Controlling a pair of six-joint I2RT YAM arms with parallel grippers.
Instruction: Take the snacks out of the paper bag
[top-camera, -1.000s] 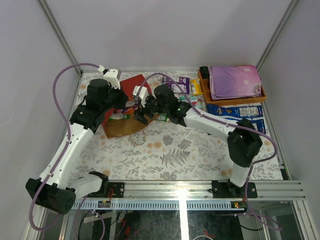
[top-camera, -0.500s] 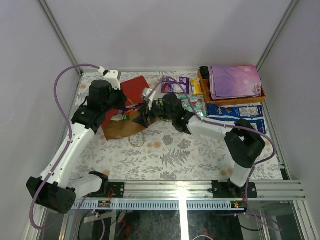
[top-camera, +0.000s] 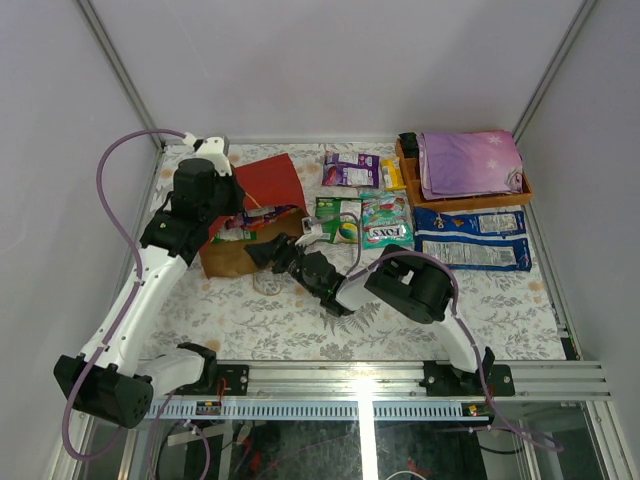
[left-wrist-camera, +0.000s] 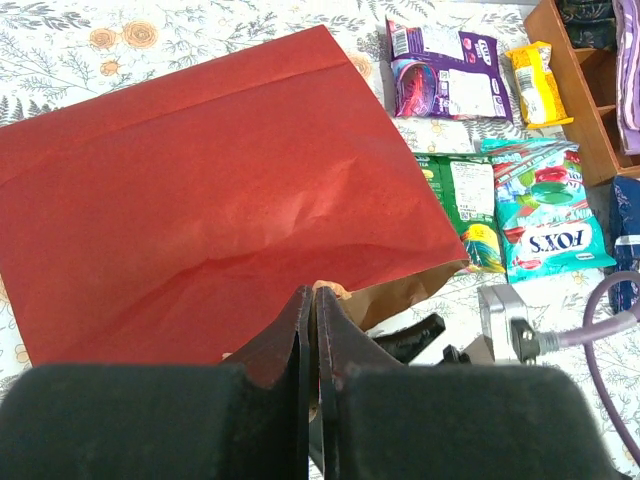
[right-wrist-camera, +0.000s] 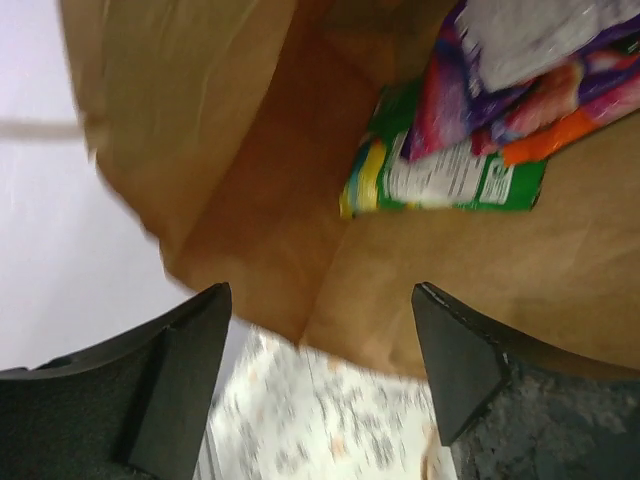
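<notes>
Red bag (left-wrist-camera: 200, 200): lies far left, mouth facing near-right.
Left gripper (left-wrist-camera: 312, 335): fingers pinched on its top handle, so the mouth gapes.
Right gripper (right-wrist-camera: 320, 300): fingers apart at the mouth, facing snacks (right-wrist-camera: 440, 160) inside.

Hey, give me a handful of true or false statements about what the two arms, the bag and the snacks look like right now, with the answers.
1. The right gripper is open at the mouth of the paper bag. True.
2. The paper bag is empty. False: a green packet lies inside it, with purple and orange ones.
3. The purple cloth lies in the wooden tray. True.
4. The FOX'S packet sits in the wooden tray. False: it lies on the table, outside the tray.
5. The left gripper is wide open. False: its fingers are pressed together on the bag's handle.
</notes>
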